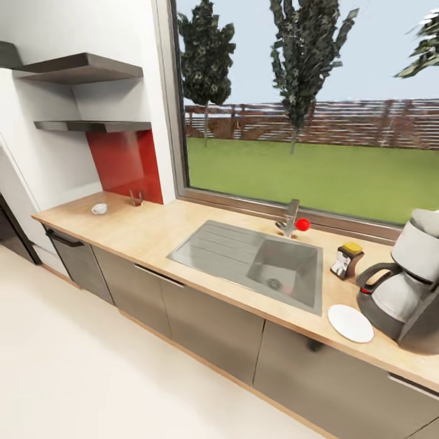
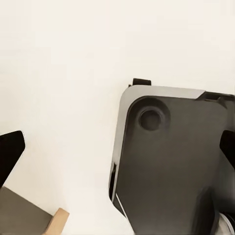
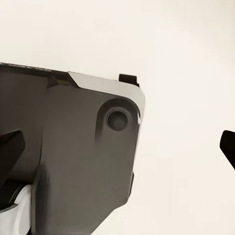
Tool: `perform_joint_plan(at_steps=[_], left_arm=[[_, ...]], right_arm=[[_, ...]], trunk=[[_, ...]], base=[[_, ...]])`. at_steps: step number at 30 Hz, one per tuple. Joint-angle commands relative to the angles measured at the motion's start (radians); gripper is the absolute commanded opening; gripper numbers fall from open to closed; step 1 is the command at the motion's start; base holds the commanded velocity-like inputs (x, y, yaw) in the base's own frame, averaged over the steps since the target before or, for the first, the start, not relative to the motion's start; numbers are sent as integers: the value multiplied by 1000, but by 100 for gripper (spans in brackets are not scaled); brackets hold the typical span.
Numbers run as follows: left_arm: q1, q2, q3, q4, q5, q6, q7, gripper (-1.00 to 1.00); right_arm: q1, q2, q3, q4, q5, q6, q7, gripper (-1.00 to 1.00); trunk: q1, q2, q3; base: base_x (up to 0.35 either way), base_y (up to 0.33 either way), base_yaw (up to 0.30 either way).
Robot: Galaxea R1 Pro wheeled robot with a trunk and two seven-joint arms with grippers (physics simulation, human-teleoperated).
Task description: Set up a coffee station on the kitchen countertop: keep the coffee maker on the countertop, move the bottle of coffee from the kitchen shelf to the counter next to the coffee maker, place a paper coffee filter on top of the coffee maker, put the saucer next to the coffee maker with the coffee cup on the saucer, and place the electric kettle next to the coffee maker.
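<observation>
A saucer (image 1: 350,322) is being shown touching the coffee maker (image 1: 407,286) on the countertop (image 1: 152,235), the cup (image 1: 99,208) well apart; both grippers' fingers (image 2: 11,152) (image 3: 228,145) are being held apart, empty.

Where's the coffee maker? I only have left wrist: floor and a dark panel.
Observer: In the head view, the coffee maker stands at the right end of the counter.
Operator: Saucer?
Observer: The saucer lies bare on the counter, right beside the coffee maker.
Operator: Cup?
Observer: The cup sits at the counter's far left end, across the sink from the saucer.
</observation>
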Motion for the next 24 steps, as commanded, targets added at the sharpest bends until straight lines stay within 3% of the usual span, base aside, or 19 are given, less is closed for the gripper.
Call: perform_joint_plan(at_steps=[1, 24], left_arm=[[-1, 0, 2, 2, 6, -3, -1, 100], [-1, 0, 2, 1, 6, -3, -1, 100]], right_arm=[[-1, 0, 7, 0, -4, 0, 2, 100], [1, 4, 8, 0, -4, 0, 1, 100]], trunk=[[1, -2, -3], [1, -2, -28]], base=[[185, 260, 220], [209, 268, 220]])
